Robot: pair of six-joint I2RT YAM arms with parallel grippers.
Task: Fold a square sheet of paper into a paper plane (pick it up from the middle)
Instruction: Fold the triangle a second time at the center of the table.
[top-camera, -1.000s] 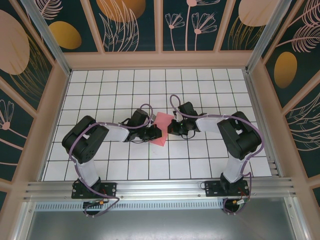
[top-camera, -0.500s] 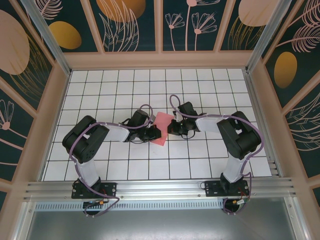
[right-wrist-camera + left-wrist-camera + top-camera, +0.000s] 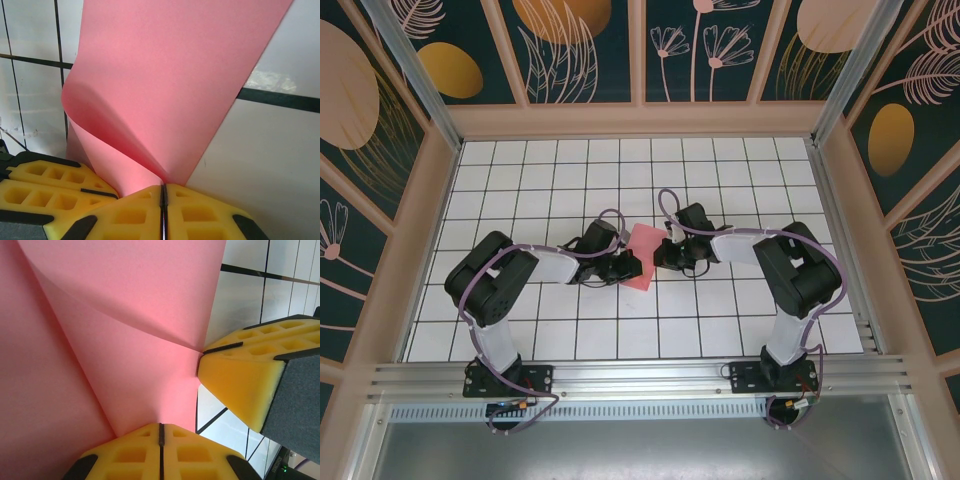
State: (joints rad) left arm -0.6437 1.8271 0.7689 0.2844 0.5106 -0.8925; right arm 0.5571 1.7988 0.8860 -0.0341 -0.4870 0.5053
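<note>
The square sheet of paper [image 3: 645, 258] is pink-red and lies near the middle of the table as a small folded shape, between my two grippers. My left gripper [image 3: 629, 266] is shut on its left edge. In the left wrist view the paper [image 3: 125, 330] rises in creased layers from the closed left gripper [image 3: 161, 437]. My right gripper [image 3: 663, 256] is shut on the sheet's right edge. In the right wrist view the paper [image 3: 170, 75] curls up out of the pinched right gripper [image 3: 163, 194]. A paper plane is out of view.
The white gridded table [image 3: 720, 320] spreads around the paper, ringed by wooden walls [image 3: 640, 120]. The two grippers sit almost tip to tip: the right gripper's fingers [image 3: 245, 380] show in the left wrist view, the left gripper's fingers [image 3: 47, 187] in the right wrist view.
</note>
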